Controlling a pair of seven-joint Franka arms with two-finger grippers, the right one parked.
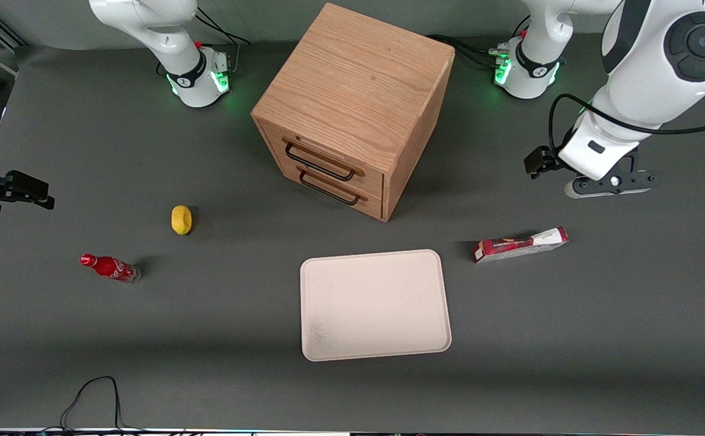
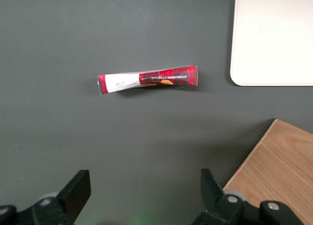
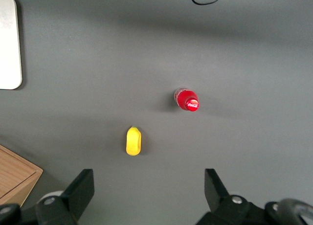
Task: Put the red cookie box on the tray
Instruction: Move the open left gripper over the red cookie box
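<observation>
The red cookie box [image 1: 521, 244] lies flat on the dark table beside the tray [image 1: 375, 304], toward the working arm's end. It is a slim red carton with a white section; it also shows in the left wrist view [image 2: 146, 79]. The tray is pale cream-pink and bare, nearer to the front camera than the cabinet; one corner shows in the left wrist view [image 2: 274, 34]. My left gripper [image 1: 612, 184] hangs above the table, farther from the front camera than the box and apart from it. In the wrist view the gripper [image 2: 144, 181] is open and holds nothing.
A wooden two-drawer cabinet [image 1: 352, 109] stands mid-table, its corner close to the gripper in the wrist view [image 2: 281, 171]. A yellow object [image 1: 181, 219] and a small red soda bottle [image 1: 110, 267] lie toward the parked arm's end. A black cable [image 1: 89, 393] lies at the front edge.
</observation>
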